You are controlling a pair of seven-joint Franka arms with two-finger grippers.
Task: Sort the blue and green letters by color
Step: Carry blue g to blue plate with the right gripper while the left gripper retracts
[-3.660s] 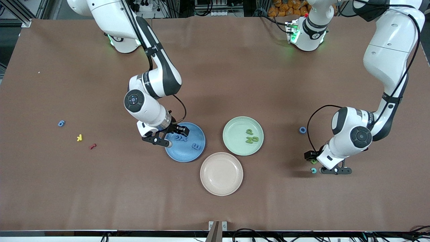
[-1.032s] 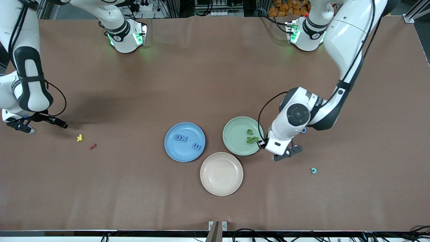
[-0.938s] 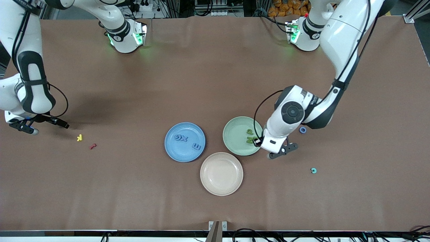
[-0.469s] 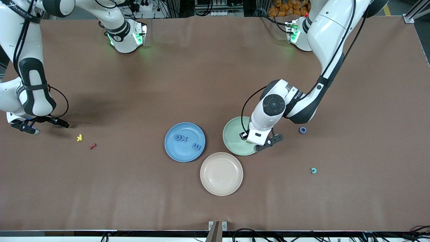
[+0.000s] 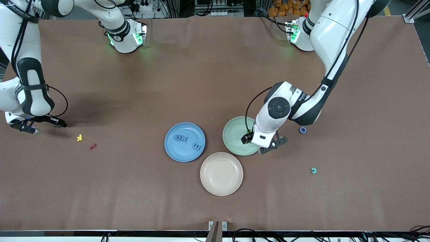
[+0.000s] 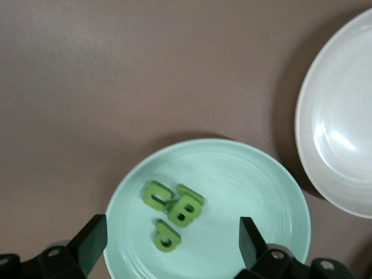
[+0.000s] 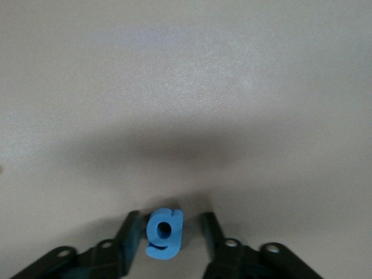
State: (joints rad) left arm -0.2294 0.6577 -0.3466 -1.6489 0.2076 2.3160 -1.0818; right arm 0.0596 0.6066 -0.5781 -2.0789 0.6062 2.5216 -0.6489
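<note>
My left gripper [image 5: 262,144] [image 6: 170,233] hangs open over the green plate [image 5: 232,132] [image 6: 256,192]. Four green letters [image 6: 174,209] lie on that plate between the spread fingers, touched by neither; the hand hides them in the front view. Two blue letters [image 5: 181,137] and a blue E [image 5: 196,146] lie on the blue plate [image 5: 178,153]. At the right arm's end of the table my right gripper [image 5: 47,126] [image 7: 171,224] is down at the table. A small blue letter [image 7: 164,232] sits between its fingers, one finger against it and the other a little apart.
A blue ring letter [image 5: 302,129] and a teal piece [image 5: 313,170] lie on the table toward the left arm's end. A yellow K [image 5: 79,137] and a red squiggle [image 5: 92,146] lie beside the right gripper. An empty pink plate [image 5: 221,173] [image 6: 343,145] sits nearest the front camera.
The left gripper came over the green plate, opened and let a green letter drop beside the other three. The right gripper's fingers have narrowed around the blue letter.
</note>
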